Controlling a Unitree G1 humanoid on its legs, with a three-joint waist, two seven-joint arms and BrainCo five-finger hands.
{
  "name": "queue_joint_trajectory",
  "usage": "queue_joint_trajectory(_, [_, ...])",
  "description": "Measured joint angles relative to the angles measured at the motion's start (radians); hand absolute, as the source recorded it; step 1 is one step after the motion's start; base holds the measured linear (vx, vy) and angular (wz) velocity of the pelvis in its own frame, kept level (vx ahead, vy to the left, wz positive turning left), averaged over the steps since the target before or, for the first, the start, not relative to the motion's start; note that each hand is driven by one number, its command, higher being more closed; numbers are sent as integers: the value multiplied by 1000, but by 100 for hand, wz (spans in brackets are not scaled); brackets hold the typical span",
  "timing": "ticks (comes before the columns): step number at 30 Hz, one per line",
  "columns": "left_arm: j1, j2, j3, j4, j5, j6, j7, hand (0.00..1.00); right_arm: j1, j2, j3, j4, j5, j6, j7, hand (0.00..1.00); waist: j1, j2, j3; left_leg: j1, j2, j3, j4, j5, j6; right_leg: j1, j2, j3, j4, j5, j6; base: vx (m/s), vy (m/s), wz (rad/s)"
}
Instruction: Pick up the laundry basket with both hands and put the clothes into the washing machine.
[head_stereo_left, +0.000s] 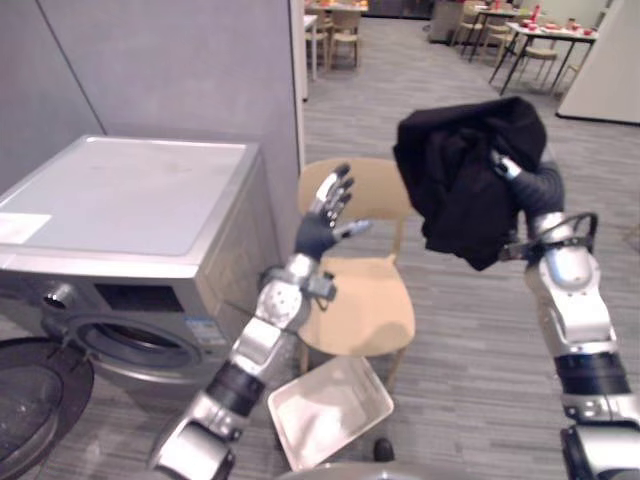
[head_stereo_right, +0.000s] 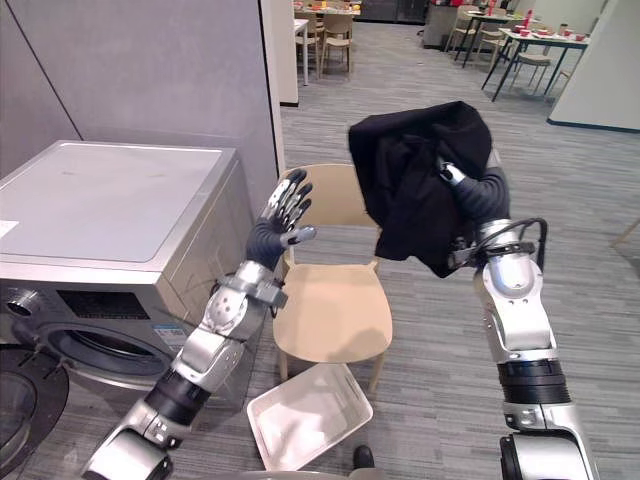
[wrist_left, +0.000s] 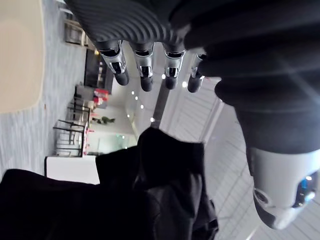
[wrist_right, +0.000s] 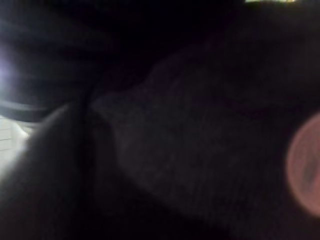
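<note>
The black garment (head_stereo_left: 465, 190) is seen draped over the raised right hand (head_stereo_right: 470, 188), whose grip cannot be told, above the chair (head_stereo_left: 360, 300) and well apart from the left hand (head_stereo_left: 328, 205), which is held up spread wide and empty.

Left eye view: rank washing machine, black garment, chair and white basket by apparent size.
1. washing machine: clearly the largest.
2-3. chair and black garment: they look about alike. The garment is held up nearer the camera and the chair is partly hidden, so I can't rank them.
4. white basket on the floor: smallest.
</note>
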Motion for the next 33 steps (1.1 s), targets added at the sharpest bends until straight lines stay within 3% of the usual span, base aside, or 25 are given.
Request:
queue_joint_trajectory(8, [-200, -52, -82, 229, -77, 26, 6, 0, -6, 68, 92, -80, 3, -4, 11, 100, -24, 0, 0, 22, 0, 43, -1, -7, 0, -1, 9, 43, -9, 12, 2, 14, 2, -15])
queue_joint_trajectory(23, [-326, -90, -195, 262, -110, 29, 19, 0, -6, 136, 134, -151, 48, -17, 11, 100, -27, 0, 0, 45, -2, 69, 15, -32, 6, 15, 10, 67, -8, 7, 5, 8, 3, -5])
queue_joint_trajectory(31, [-359, -96, -229, 262, -190, 31, 14, 0, -6, 140, 133, -153, 86, -37, 27, 100, -30, -7, -5, 46, -4, 68, 15, -32, 6, 16, 7, 67, -10, 2, 8, 0, 0, 0])
queue_joint_trajectory(32, [-368, -95, -230, 262, -208, 37, 3, 100, -6, 140, 131, -154, 90, -42, 27, 100, -33, -7, -5, 45, -4, 68, 14, -32, 6, 16, 7, 66, -11, 2, 8, 0, 0, 0])
queue_joint_trajectory(33, [-369, -95, -230, 261, -215, 37, 0, 100, -6, 140, 131, -154, 90, -44, 27, 100, -34, -7, -5, 45, -4, 68, 13, -32, 6, 16, 7, 66, -11, 2, 8, 0, 0, 0])
